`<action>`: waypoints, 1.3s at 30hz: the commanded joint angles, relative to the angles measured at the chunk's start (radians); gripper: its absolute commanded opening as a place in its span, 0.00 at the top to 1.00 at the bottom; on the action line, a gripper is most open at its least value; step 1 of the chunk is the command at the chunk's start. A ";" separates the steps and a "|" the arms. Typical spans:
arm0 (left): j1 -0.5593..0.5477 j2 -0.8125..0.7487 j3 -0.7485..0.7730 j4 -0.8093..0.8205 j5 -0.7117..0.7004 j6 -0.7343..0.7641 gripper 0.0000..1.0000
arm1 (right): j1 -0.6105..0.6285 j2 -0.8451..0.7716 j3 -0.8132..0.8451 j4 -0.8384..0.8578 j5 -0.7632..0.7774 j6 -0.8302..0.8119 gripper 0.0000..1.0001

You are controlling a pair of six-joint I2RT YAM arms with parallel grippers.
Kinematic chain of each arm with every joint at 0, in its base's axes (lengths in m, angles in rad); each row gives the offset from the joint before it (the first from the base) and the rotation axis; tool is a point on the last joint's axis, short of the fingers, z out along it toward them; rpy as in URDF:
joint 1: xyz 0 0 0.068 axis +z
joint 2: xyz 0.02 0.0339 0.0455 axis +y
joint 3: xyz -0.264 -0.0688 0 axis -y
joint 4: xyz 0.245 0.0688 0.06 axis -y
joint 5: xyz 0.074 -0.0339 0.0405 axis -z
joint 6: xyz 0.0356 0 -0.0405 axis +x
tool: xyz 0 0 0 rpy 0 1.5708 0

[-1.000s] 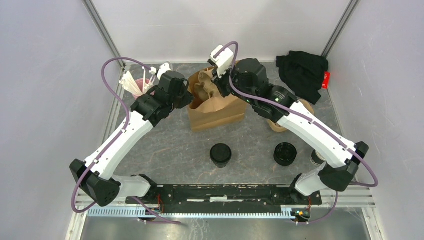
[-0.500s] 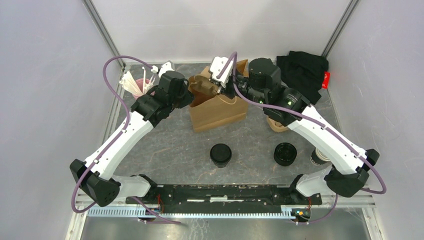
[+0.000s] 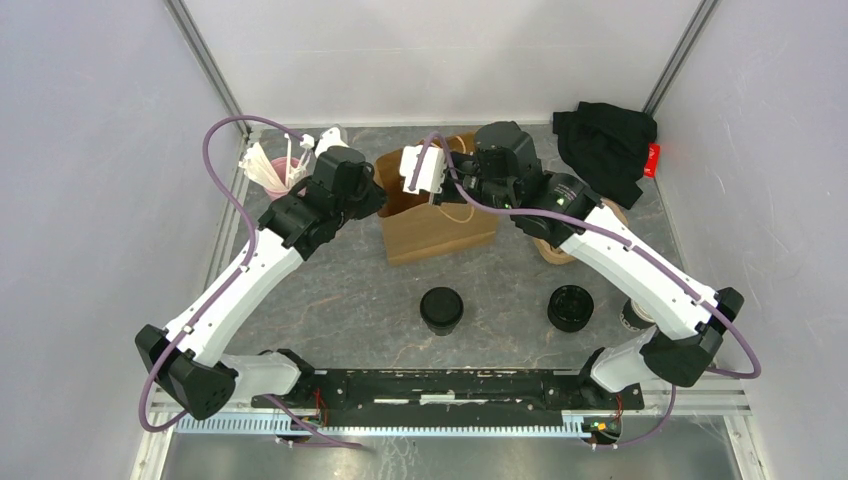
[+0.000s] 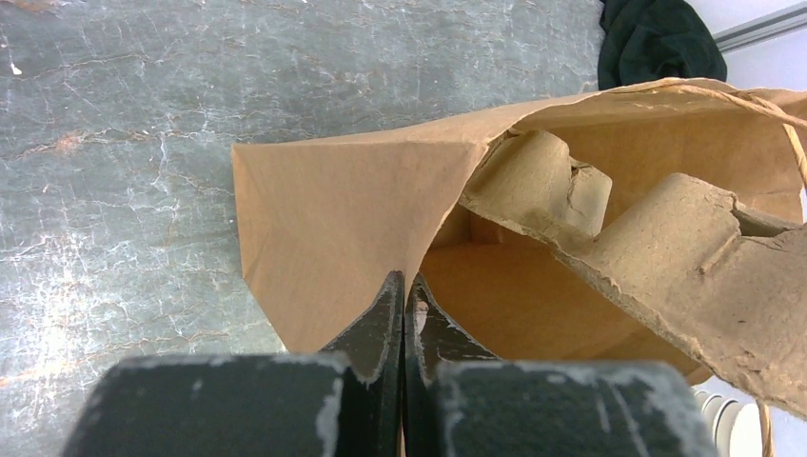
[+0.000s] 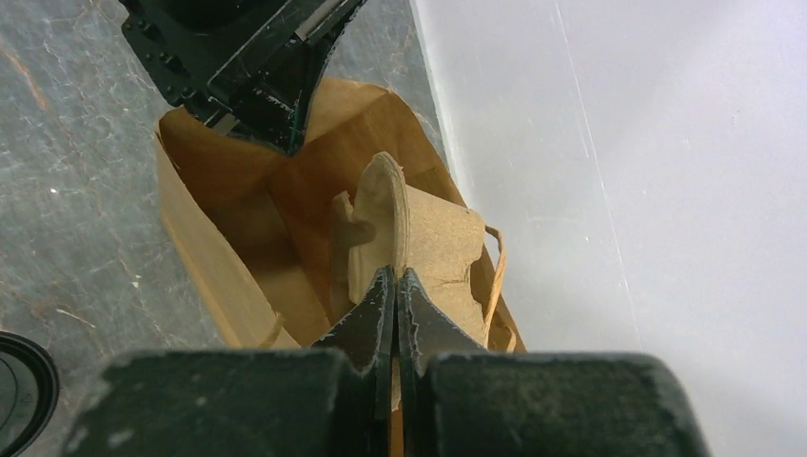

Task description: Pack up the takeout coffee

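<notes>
- Left pincer (image 4: 403,282) was clamped on the rim of the paper bag (image 3: 445,228), holding its mouth apart.
- Right pincer (image 5: 395,278) gripped the cup carrier (image 5: 423,238) edge-on, partly inside the bag.
- Takeout coffee (image 3: 441,309) stood on the worktop (image 3: 340,290), near the bag, untouched.
- Judgement: level the carrier, seat it flat on the bag floor, and keep the rim taut.

Top external: fixed, high behind near edge, looks down over worktop (image 3: 340,290). Left wrist: close, faces paper bag (image 4: 333,209) mouth past own fingers (image 4: 381,314). Right wrist: close, looks down into same bag (bag common to all three views).
</notes>
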 commanded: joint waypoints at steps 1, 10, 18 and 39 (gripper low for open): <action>0.004 -0.022 -0.003 0.031 0.016 0.027 0.98 | 0.000 -0.007 -0.016 0.027 0.008 -0.043 1.00; 0.004 -0.006 0.017 0.027 0.031 -0.032 0.98 | 0.000 -0.057 -0.191 0.242 0.038 0.201 1.00; 0.004 0.034 0.066 -0.013 0.044 -0.053 0.98 | -0.002 -0.127 -0.282 0.379 0.245 0.566 1.00; 0.003 0.056 0.058 -0.031 0.118 -0.093 0.98 | -0.159 0.020 -0.137 0.124 0.273 1.105 1.00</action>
